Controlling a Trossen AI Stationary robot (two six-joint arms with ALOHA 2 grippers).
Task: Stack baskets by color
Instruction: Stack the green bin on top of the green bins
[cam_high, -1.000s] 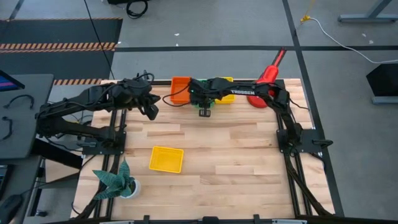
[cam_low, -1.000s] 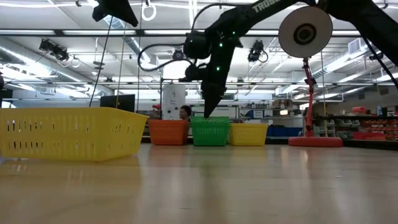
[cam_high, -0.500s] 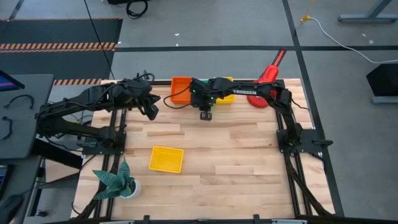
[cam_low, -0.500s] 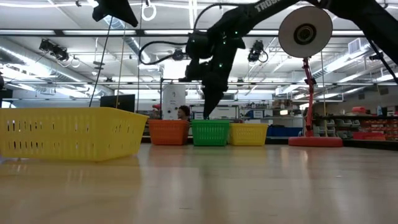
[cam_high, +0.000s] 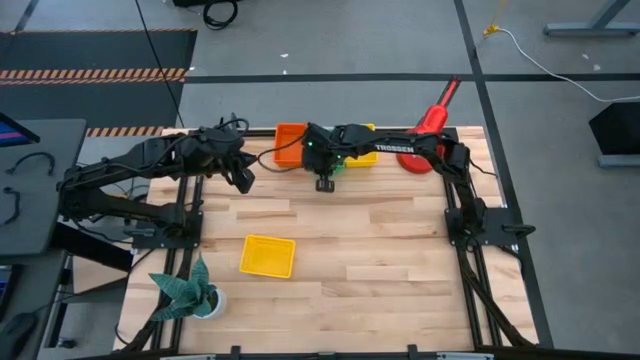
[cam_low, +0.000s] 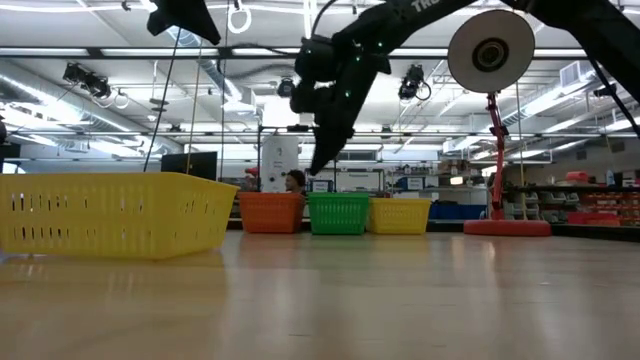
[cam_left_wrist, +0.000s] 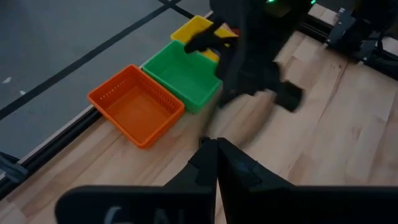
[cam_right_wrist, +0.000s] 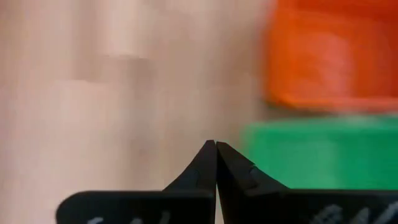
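On the near-left part of the wooden surface (cam_high: 380, 250) a lone yellow basket (cam_high: 267, 256) is seen lying well apart from the others. Farther back, the left claw (cam_high: 243, 181) is held closed and empty above the surface at the far left. The right claw (cam_high: 325, 183) is closed on nothing, raised just in front of the green basket (cam_low: 338, 213). Along the far edge a row is formed by an orange basket (cam_high: 290, 143), the green one in the middle and another yellow basket (cam_high: 362, 146), each touching or just beside its neighbour. Since one yellow basket is left out alone, it is judged that this one should be fetched next: the claw should be opened before descent, one basket wall taken between the fingers, and the basket lowered squarely into the far yellow one so that the rims nest. How many baskets are already nested in each far stack cannot be told, and in the high view the green basket is mostly hidden under the right arm. The right wrist view is too blurred for detail.
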